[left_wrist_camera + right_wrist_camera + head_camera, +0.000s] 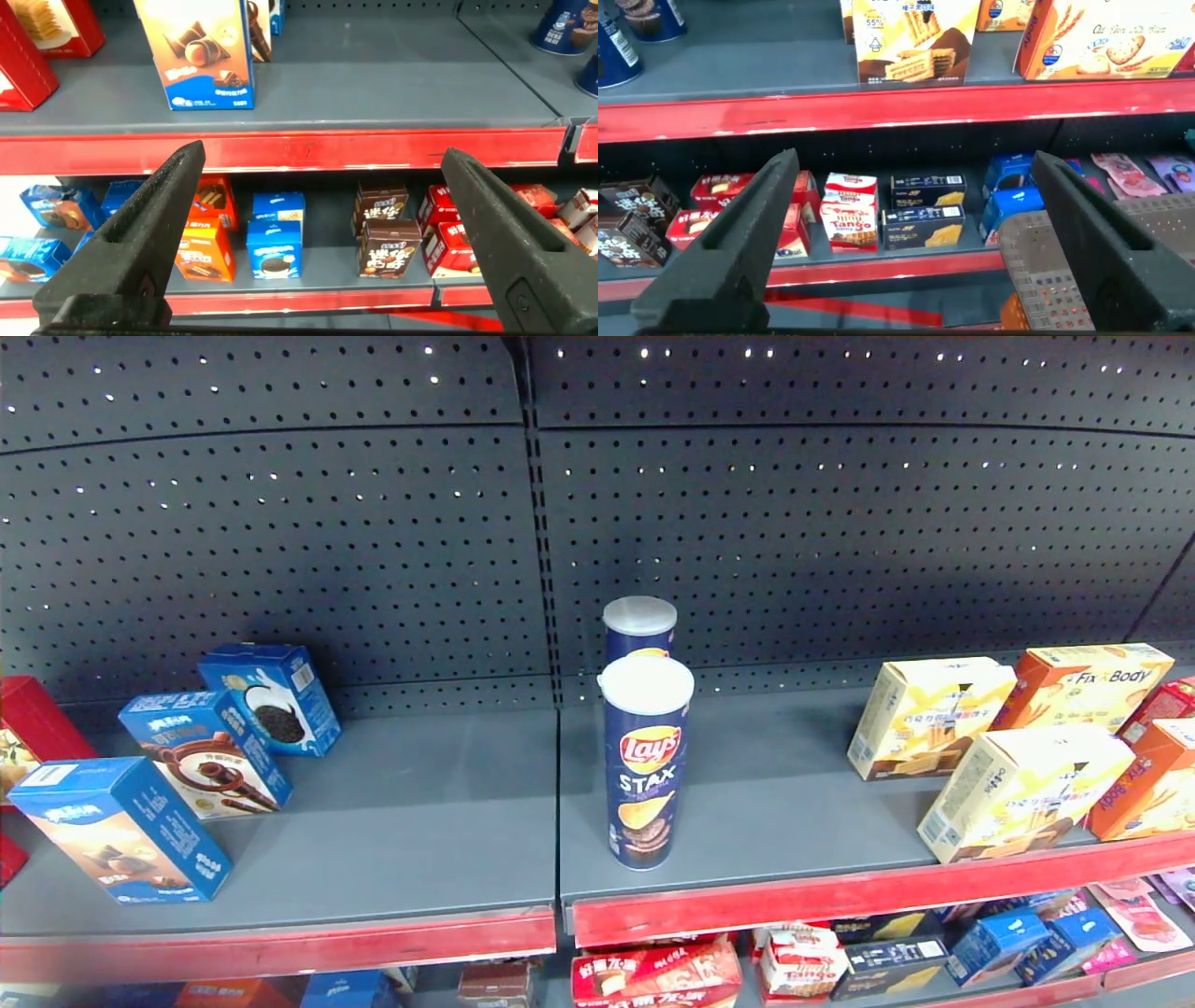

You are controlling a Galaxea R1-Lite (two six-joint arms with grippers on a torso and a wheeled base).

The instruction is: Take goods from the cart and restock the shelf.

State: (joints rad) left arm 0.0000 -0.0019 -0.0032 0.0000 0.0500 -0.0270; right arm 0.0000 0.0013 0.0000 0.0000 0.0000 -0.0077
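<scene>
Two dark blue chip cans stand one behind the other mid-shelf, the front can near the red edge and the rear can by the pegboard. My left gripper is open and holds nothing, facing the red front edge of the shelf below a blue cookie box. My right gripper is also open with nothing in it, level with the red shelf edge beneath a yellow wafer box. A grey perforated panel, possibly the cart, lies low by the right gripper.
Three blue cookie boxes and a red box stand at the shelf's left. Yellow boxes and orange boxes fill the right. Bare grey shelf lies left of the cans. The lower shelf holds several small snack boxes.
</scene>
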